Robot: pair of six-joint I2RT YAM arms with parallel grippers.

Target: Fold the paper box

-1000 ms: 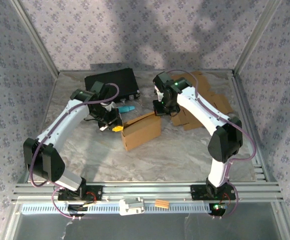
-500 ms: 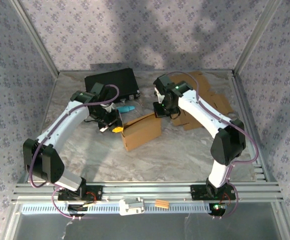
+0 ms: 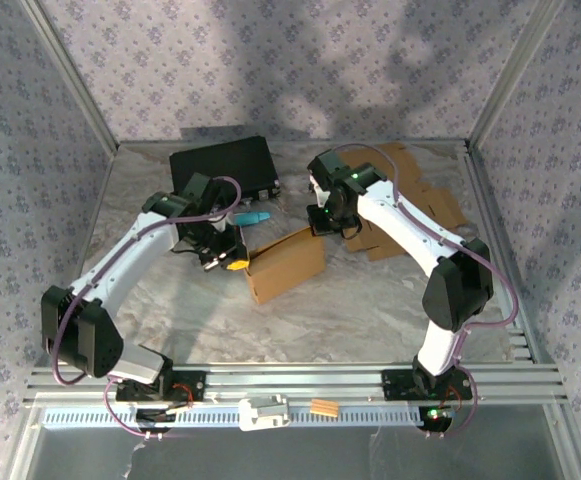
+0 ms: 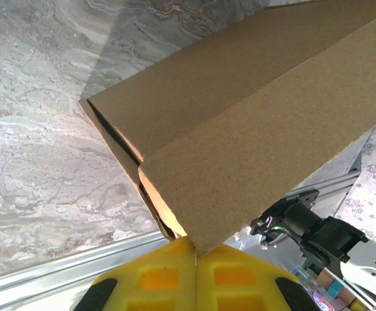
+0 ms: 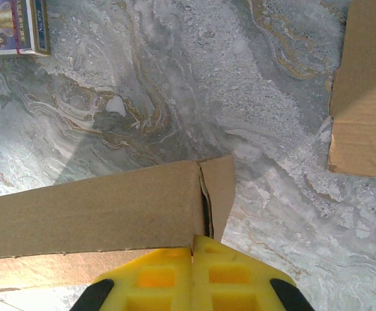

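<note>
paper box [image 3: 285, 262] is lying mid-table, left gripper [image 4: 195, 246] and right gripper [image 5: 193, 245] pinching shut on its left and far-right edges, printed card [image 5: 13, 26] showing unreadable lettering.

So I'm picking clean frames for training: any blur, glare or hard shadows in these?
Top external: sharp, evenly lit, soft shadows on the back wall. Left wrist: box crisp, casting a dark wedge on the marble; the yellow fingers look slightly soft. Right wrist: marble bright but not blown out.
</note>
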